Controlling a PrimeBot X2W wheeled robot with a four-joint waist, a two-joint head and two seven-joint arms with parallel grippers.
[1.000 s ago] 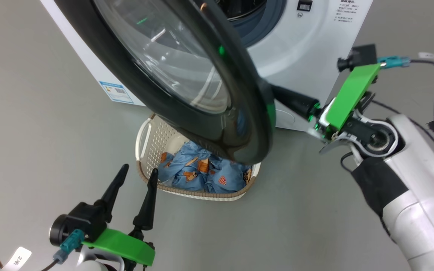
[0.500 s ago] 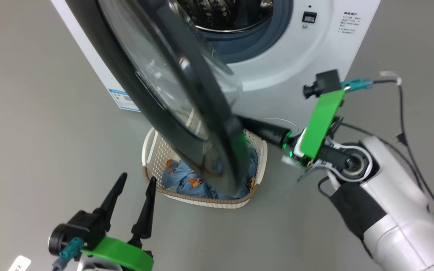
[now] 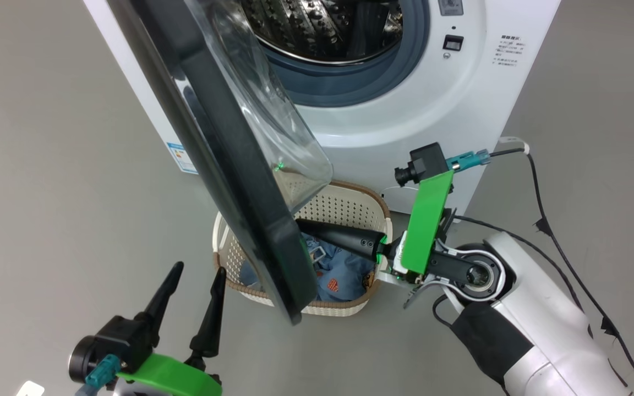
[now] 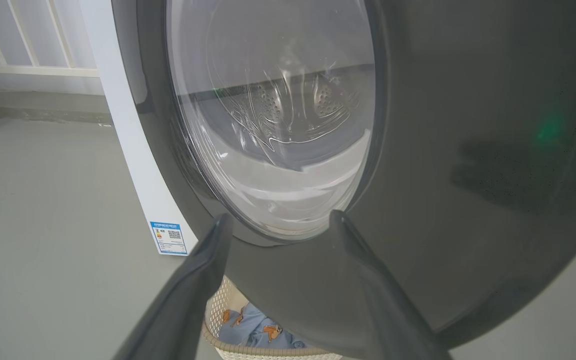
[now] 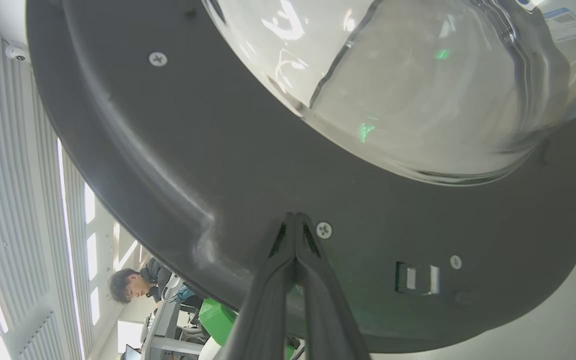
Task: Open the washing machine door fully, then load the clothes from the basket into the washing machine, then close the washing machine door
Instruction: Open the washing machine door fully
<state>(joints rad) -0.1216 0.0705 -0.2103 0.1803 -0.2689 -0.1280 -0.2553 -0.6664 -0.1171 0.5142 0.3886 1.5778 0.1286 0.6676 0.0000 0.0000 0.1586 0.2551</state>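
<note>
The washer (image 3: 460, 110) stands ahead with its drum (image 3: 322, 27) exposed; the door (image 3: 223, 165) juts out from the left side of the opening, seen nearly edge-on in the head view, its long edge running from upper left down to the centre, its free end nearest the robot and hanging over the basket (image 3: 344, 206); the basket sits on the floor against the washer's front, with the clothes (image 3: 344, 272) inside, partly hidden by the door. The right gripper (image 3: 309, 226) has its fingers pressed together and grasps nothing; in the right wrist view the tips (image 5: 295, 217) appear to rest on the door's inner face, beside a screw near the rim. The door lies to that gripper's left, so a further leftward push would probably finish the opening; the right arm is the nearer. The left gripper (image 3: 198, 269) hovers on the door's outer side, fingers spread, empty.
</note>
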